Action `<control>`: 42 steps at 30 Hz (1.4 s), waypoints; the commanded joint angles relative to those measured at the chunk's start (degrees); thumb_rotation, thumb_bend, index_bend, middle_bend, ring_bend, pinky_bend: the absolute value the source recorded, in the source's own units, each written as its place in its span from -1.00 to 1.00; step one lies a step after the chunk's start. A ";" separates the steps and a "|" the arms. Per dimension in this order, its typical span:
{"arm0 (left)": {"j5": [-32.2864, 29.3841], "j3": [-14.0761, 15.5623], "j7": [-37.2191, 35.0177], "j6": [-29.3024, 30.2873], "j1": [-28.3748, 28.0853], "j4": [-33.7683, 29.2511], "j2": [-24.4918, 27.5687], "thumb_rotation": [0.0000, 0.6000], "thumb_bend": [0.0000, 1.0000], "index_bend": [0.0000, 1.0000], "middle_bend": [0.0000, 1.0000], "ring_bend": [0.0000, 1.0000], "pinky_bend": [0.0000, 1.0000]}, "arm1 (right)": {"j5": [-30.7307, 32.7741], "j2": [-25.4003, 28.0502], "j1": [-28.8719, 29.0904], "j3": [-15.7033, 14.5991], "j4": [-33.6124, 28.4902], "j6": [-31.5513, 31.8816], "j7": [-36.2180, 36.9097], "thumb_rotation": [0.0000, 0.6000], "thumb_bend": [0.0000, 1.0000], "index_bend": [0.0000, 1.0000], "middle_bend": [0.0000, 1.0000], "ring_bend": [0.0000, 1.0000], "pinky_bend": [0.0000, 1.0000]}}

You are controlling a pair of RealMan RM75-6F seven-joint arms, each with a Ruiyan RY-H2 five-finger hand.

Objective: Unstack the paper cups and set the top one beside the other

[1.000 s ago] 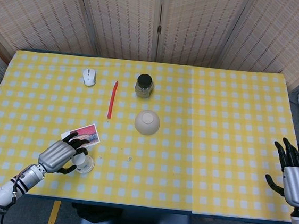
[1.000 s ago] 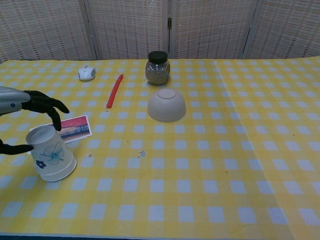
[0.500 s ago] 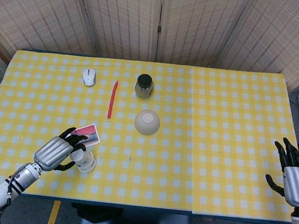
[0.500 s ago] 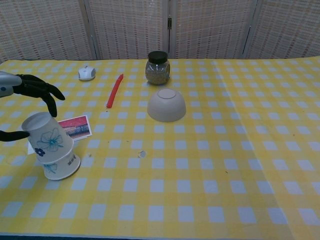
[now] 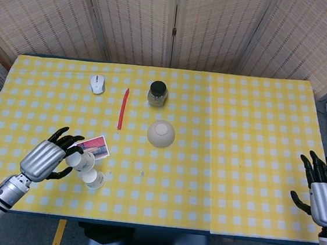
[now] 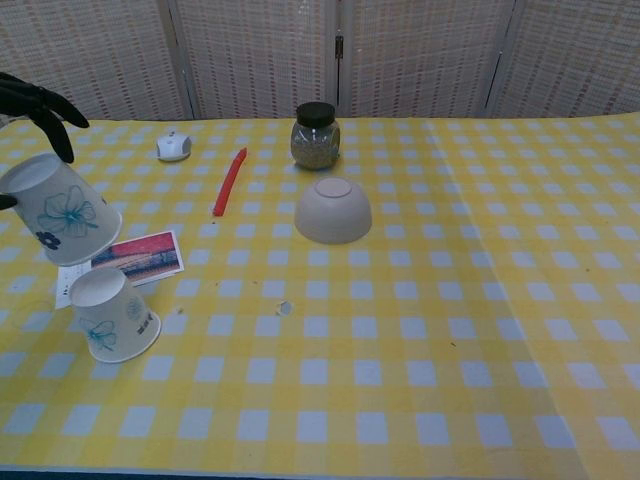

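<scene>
At lower left, top cup [image 6: 50,208] is held aloft by left hand [image 5: 47,158], clear of bottom cup [image 6: 112,313] | risk: bottom cup could be toppled if set-down is crowded | no writing legible | at lower right, right hand [image 5: 324,198] is held empty, fingers spread.

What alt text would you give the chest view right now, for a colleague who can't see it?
The left hand holds a flowered paper cup upside down in the air, clear of a second upturned cup on the yellow checked tablecloth. Behind lie a photo card, overturned bowl, jar, red stick and mouse.
</scene>
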 commanded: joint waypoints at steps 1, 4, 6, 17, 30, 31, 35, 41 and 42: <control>0.21 0.14 -0.07 0.94 0.86 -0.50 0.89 1.00 -0.18 -0.17 -0.64 -0.57 -0.87 | -0.05 -0.01 0.03 -0.02 -0.05 -0.05 -0.05 1.00 -0.41 -1.00 -1.00 -0.81 -1.00; 0.21 0.43 0.22 0.77 1.11 -0.51 1.12 1.00 -0.18 -0.17 -0.64 -0.57 -0.87 | -0.12 -0.01 0.04 -0.07 -0.07 -0.07 -0.08 1.00 -0.41 -1.00 -1.00 -0.81 -1.00; -0.05 1.04 1.14 -0.18 1.27 -0.43 1.34 1.00 -0.18 -0.17 -0.64 -0.57 -0.87 | -0.15 -0.04 0.06 -0.09 -0.08 -0.10 -0.13 1.00 -0.41 -1.00 -1.00 -0.81 -1.00; -3.15 2.89 8.23 -2.00 3.28 2.25 -2.82 1.00 -0.18 -0.17 -0.64 -0.57 -0.87 | -0.38 -0.02 -0.10 -0.30 -0.37 0.08 -0.43 1.00 -0.41 -1.00 -1.00 -0.81 -1.00; -3.30 3.80 10.38 -2.90 4.09 6.36 -8.38 1.00 -0.18 -0.17 -0.64 -0.56 -0.87 | -0.36 -0.03 -0.05 -0.61 -0.41 -0.48 -0.47 1.00 -0.41 -1.00 -1.00 -0.81 -1.00; -3.37 3.84 10.39 -2.79 4.24 6.62 -8.78 1.00 -0.18 -0.17 -0.64 -0.56 -0.87 | -0.38 -0.02 -0.09 -0.63 -0.40 -0.44 -0.45 1.00 -0.41 -1.00 -1.00 -0.81 -1.00; -3.38 3.84 10.10 -1.90 4.91 7.86 -10.21 1.00 -0.18 -0.17 -0.64 -0.56 -0.87 | -0.03 0.13 -0.39 -0.52 -0.39 -0.05 -0.26 1.00 -0.41 -1.00 -1.00 -0.82 -1.00; -3.03 3.39 10.85 -0.91 5.18 9.89 -12.27 1.00 -0.18 -0.18 -0.64 -0.56 -0.86 | -0.17 0.21 -0.50 -0.62 -0.50 0.03 -0.24 1.00 -0.41 -1.00 -1.00 -0.81 -1.00; -3.07 3.39 10.84 -1.04 5.15 9.91 -12.37 1.00 -0.18 -0.18 -0.64 -0.56 -0.86 | -0.12 0.21 -0.53 -0.62 -0.49 0.04 -0.24 1.00 -0.41 -1.00 -1.00 -0.81 -1.00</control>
